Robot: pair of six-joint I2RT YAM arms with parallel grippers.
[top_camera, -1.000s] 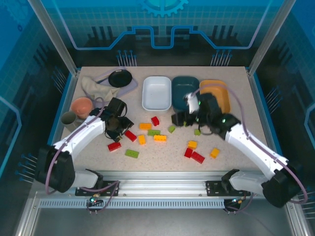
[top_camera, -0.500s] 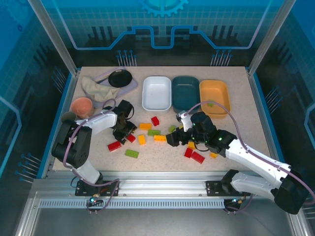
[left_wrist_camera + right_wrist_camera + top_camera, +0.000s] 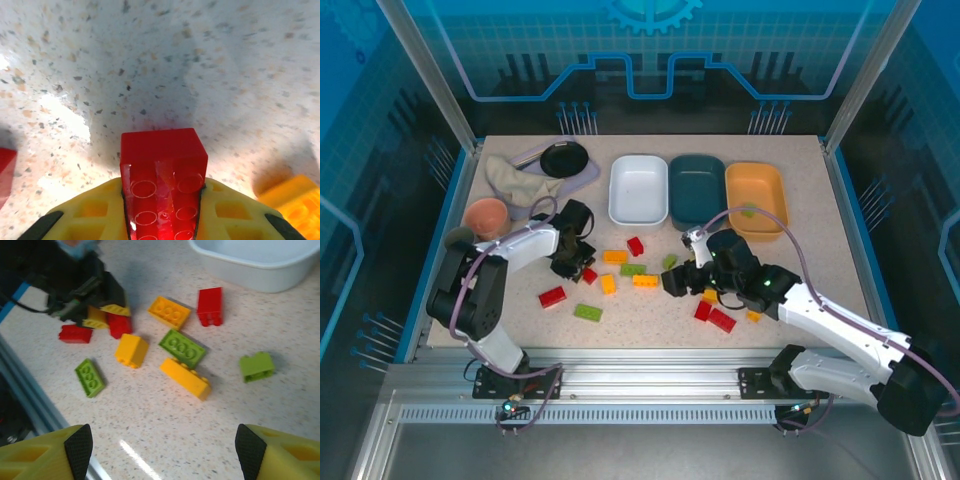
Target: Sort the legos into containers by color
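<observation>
Left wrist view showed the left gripper clamped on a small red studded plastic brick. Its yellow fingers pressed against either side, and the brick sat low over the speckled beige surface, left of the middle. The right gripper hung with its fingers wide apart and nothing between them, above the scatter of bricks near the centre.

Sorting looked barely begun to me. One light green brick lay in the shallow orange plastic tray at the far right. The white tray and the dark teal tray beside it showed nothing inside that I could make out. About a dozen loose bricks in red, yellow-orange and green lay spread across the middle, so nearly all the work remained.

Off to the far left sat a round pink bowl and a crumpled pale cloth, apart from the trays. Around the surface stood an aluminium frame with glowing blue panels behind it.
</observation>
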